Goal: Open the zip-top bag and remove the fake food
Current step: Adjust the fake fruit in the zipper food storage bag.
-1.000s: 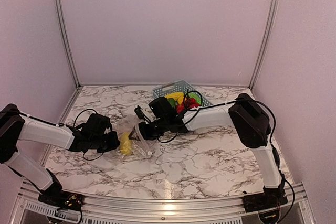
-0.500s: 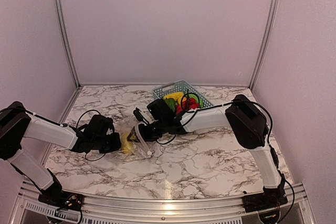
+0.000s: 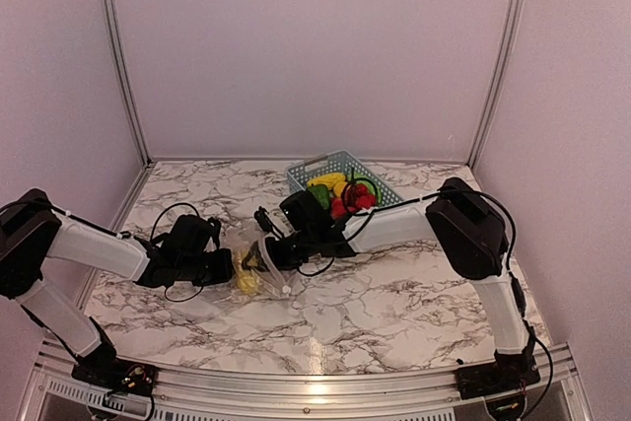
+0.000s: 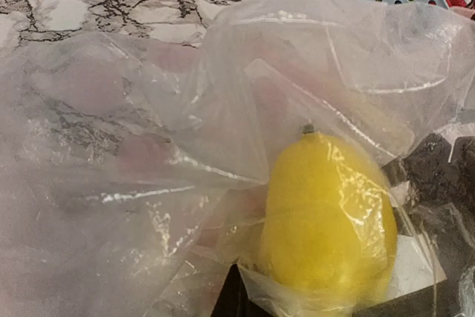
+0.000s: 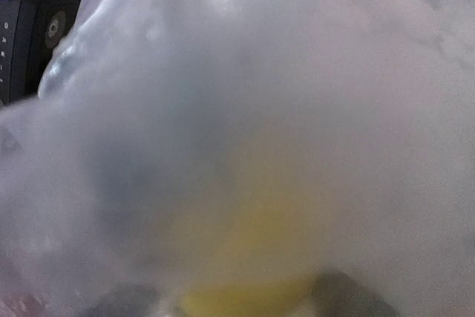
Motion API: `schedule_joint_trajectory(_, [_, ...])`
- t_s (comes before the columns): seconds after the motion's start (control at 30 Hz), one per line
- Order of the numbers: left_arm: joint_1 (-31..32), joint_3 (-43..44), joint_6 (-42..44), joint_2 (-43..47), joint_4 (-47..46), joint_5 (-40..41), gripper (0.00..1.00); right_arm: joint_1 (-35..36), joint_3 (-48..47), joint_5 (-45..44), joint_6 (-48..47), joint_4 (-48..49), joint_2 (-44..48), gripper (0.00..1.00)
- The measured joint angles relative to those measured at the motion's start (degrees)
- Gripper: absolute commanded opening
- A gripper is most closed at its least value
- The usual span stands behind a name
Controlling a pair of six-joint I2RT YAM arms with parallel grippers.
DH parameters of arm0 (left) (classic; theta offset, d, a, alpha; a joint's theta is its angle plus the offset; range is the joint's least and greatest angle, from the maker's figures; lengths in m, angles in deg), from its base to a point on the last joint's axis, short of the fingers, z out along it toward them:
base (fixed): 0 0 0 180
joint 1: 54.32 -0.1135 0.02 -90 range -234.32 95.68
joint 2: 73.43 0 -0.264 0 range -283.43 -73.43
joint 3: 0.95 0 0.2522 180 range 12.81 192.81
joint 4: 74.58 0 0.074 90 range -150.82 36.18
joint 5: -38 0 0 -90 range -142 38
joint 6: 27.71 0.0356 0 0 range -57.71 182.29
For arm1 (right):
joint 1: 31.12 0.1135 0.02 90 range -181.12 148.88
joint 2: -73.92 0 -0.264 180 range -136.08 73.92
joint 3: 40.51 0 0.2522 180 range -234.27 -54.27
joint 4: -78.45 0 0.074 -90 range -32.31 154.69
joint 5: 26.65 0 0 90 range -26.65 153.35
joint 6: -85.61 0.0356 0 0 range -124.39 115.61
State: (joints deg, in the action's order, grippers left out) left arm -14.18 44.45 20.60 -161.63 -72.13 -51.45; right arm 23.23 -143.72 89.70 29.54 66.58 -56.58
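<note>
The zip-top bag [image 4: 133, 154] lies left of centre on the tabletop [image 3: 394, 293], its film clamped in the closed left gripper [image 3: 223, 266]. The lemon [image 4: 330, 213] is still enclosed. The right gripper [image 3: 268, 255] has been pushed nearer, against the film; its jaws are part open.

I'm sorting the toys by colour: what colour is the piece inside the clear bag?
Plain yellow: the lemon-like piece shows best in the left wrist view.

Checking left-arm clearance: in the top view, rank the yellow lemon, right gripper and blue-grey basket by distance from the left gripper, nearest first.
1. yellow lemon, in the zip-top bag beside the left gripper
2. right gripper, just past the lemon
3. blue-grey basket, back right
</note>
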Motion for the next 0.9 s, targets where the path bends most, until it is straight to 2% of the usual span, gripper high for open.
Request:
schedule_joint_trajectory(0.53, [0.24, -0.9, 0.17, 0.24, -6.67, -3.58, 0.0, 0.24, 9.55, -2.82, 1.27, 2.38, 7.93, 0.71])
schedule_joint_trajectory(0.67, [-0.35, -1.18, 0.37, -0.68, -6.62, -4.2, 0.0, 0.24, 9.9, -4.83, 2.56, 2.89, 8.74, 0.67])
schedule_joint_trajectory(0.8, [-0.55, -1.33, 0.61, -1.66, -6.62, -4.79, 0.0, 0.22, 9.88, -6.21, 3.58, 3.23, 8.79, 0.53])
schedule_joint_trajectory(0.9, [-0.72, -1.42, 0.68, -2.45, -6.64, -5.25, 0.0, 0.13, 9.51, -6.8, 4.07, 3.19, 8.74, 0.47])
